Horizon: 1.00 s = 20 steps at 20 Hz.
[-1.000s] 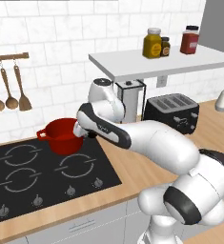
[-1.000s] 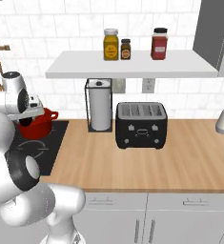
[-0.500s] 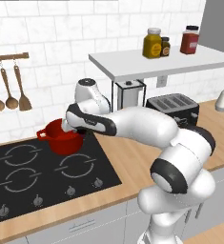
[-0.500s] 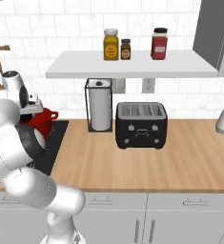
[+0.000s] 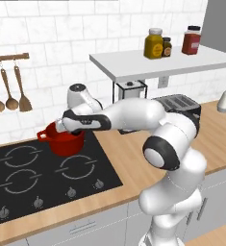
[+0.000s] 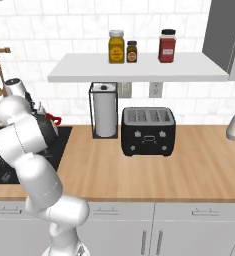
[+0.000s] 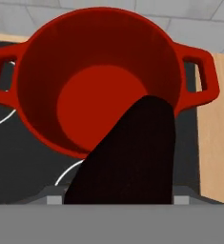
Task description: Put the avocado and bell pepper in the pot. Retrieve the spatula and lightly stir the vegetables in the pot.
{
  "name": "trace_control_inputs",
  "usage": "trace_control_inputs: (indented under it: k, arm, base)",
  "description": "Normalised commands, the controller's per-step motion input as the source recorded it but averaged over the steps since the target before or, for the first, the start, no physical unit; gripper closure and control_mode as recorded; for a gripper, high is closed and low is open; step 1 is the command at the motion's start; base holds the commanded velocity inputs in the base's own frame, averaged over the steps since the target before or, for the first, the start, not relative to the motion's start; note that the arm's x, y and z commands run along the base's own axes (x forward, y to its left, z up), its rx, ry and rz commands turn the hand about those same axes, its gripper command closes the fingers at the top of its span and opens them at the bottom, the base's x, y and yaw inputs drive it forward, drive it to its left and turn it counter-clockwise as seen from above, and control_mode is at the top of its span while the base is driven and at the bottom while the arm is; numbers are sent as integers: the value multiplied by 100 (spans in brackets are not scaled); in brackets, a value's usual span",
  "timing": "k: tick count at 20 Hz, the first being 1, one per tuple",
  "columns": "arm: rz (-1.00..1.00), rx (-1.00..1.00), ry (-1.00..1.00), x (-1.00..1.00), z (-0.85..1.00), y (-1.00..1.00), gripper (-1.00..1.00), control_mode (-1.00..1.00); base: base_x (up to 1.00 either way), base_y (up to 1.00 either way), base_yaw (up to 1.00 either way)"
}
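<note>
Nearby, toaster point(image 6: 147, 131), paper towel roll point(image 6: 105, 116), fingers point(image 7: 127, 157) clasping dark avocado above red pot point(image 7: 101, 76).

Arm stretched left, hand held low

I see my white arm folded at the elbow and reaching leftward; the gripper point(image 5: 61, 128) points down, jaws set wide around a dark rounded object.

Bright even rendered light, soft faint shadows under the shelf point(image 6: 139, 67), no glare, base views slightly soft, hand view's near dark shape blurred
</note>
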Motion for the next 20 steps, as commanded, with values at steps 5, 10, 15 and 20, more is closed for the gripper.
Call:
trace_control_inputs:
  k: [5, 10, 15, 20]
  arm:
    - [-10, 0, 0, 38, -20, 17, 100, -100]
    - [-9, 0, 0, 30, -16, 12, 100, -100]
    - [-5, 0, 0, 13, -17, 0, 100, -100]
    - [-3, 0, 0, 4, -17, 0, 100, -100]
  base:
    - [0, 0, 0]
    - [0, 0, 0]
    - [0, 0, 0]
    - [0, 0, 0]
